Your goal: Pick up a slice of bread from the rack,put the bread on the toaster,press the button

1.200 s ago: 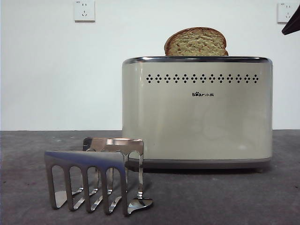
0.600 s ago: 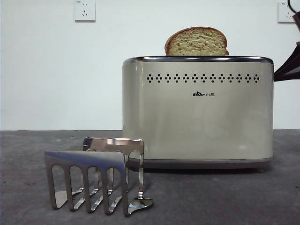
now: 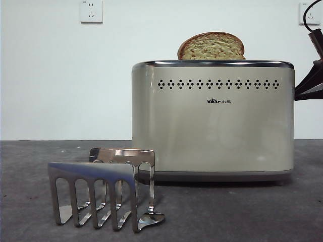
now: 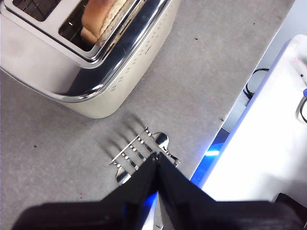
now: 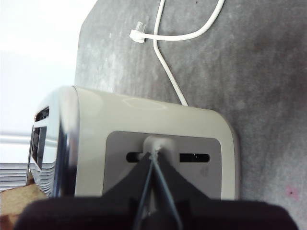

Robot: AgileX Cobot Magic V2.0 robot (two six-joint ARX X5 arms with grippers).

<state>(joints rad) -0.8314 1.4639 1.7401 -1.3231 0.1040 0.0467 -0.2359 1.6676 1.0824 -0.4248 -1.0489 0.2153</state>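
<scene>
Right claw (image 5: 152, 155) is shut tight, jaws pressed together with nothing between them, and its tip sits right on the toaster's pale lever knob (image 5: 156, 143) at the end panel. A second ago it was only a black tip in the top corner of the front view; now it has swung down beside the toaster (image 3: 212, 121) at its end, level with the upper body. The bread (image 3: 211, 46) looks a touch lower in the slot than half a second back, so the press may have just begun, though the drop is slight and I wouldn't swear to it. That puts us on the last step: bread is in, only the lever is left to push.

Left claw (image 4: 157, 167) is shut too, holding nothing, hovering above the rack (image 4: 144, 153). From there the bread shows standing in one slot of the toaster, and the slot beside it shows only its wire grille.

Around the scene: the rack (image 3: 101, 189) stands bare in front of the toaster, well clear of the lever end. A white power cord (image 5: 170, 72) trails across the grey table (image 5: 259, 72) with its plug (image 5: 137, 34) lying loose, not in a socket. Two wall sockets (image 3: 91, 11) sit high on the wall behind. Nothing blocks the lever's slot; the only worry is the closed tip slipping off that small rounded knob.
</scene>
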